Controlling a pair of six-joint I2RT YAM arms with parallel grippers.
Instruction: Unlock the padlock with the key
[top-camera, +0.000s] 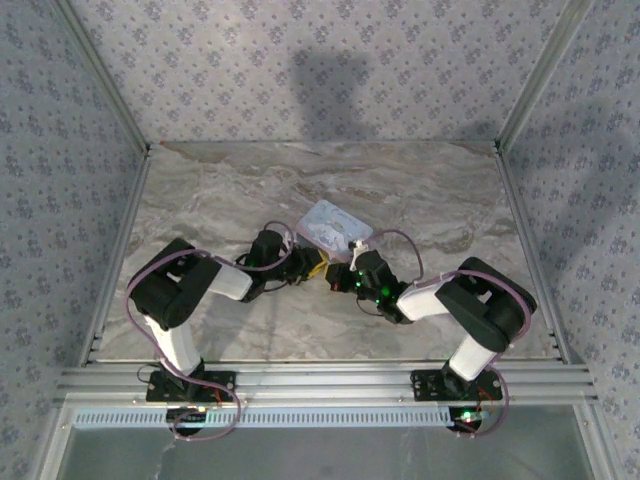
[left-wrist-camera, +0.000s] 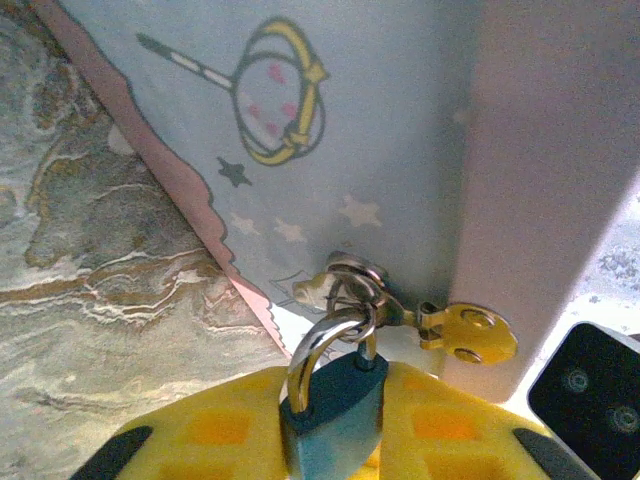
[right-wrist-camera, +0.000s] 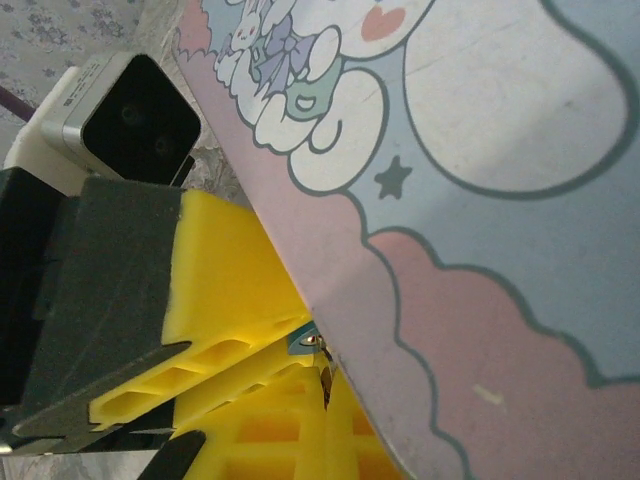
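Marbled tabletop (top-camera: 220, 200) under patterned walls carries a pale blue-and-pink cartoon-printed rectangular tin (top-camera: 335, 225). The tiny blue-bodied padlock (left-wrist-camera: 335, 425) hangs by its silvery shackle (left-wrist-camera: 315, 350) from the metal ring (left-wrist-camera: 355, 285) on the tin's side. The left hand (top-camera: 313, 266) has its yellow pads pressed to both sides of the lock body. The right hand (top-camera: 343, 280) is together just beside it; a thin sliver (right-wrist-camera: 324, 385) at its seam may be the key, too small to tell. The keyhole is hidden, so a misaimed push could twist the lock in the grip or shove the tin.
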